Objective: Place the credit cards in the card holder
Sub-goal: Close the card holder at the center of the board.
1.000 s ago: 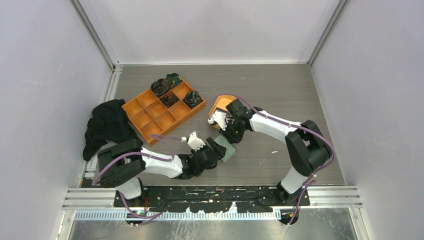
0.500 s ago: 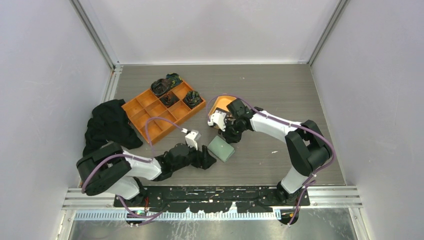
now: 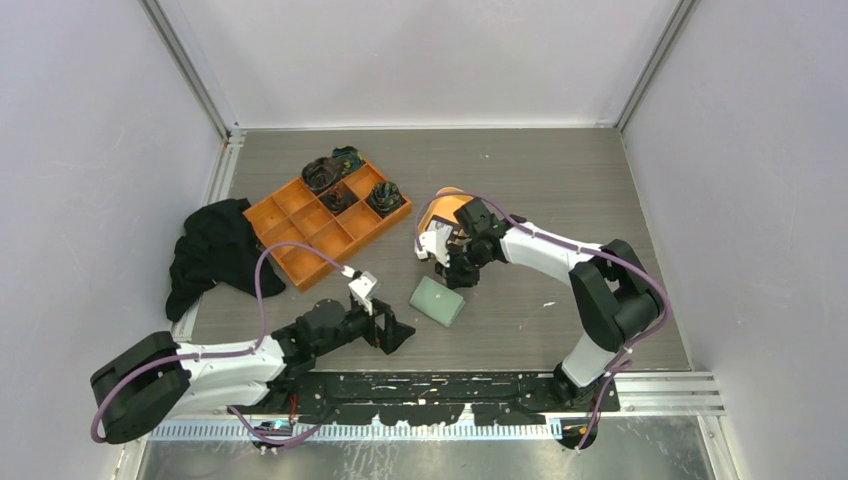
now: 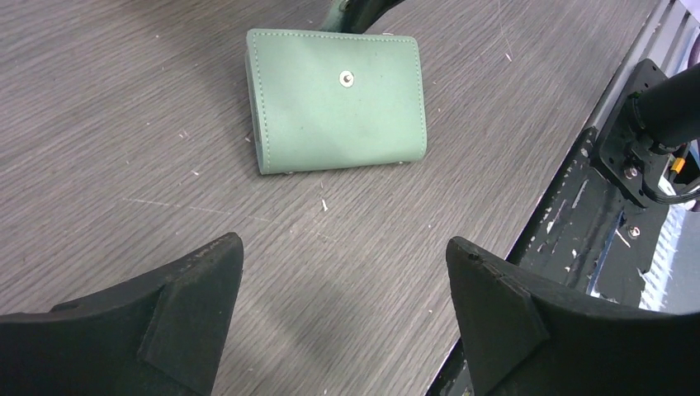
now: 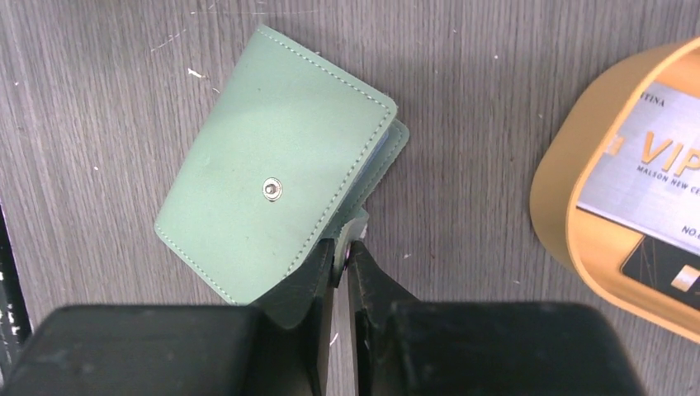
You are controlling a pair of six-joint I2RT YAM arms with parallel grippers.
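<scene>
right hand pinched on closing tab of card holder, which lies shut on desk, long axis diagonal. left hand wide apart, empty, holder straight ahead. credit cards in orange dish beside right hand, so the right arm is nearer.

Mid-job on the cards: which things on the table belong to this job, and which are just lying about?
Job: sage-green folding wallet, folded shut, its edge pinched by the right fingers; silver and black plastic cards in the oval orange dish.
Lying about: orange compartment tray holding dark bundles; crumpled black cloth beside it.
</scene>
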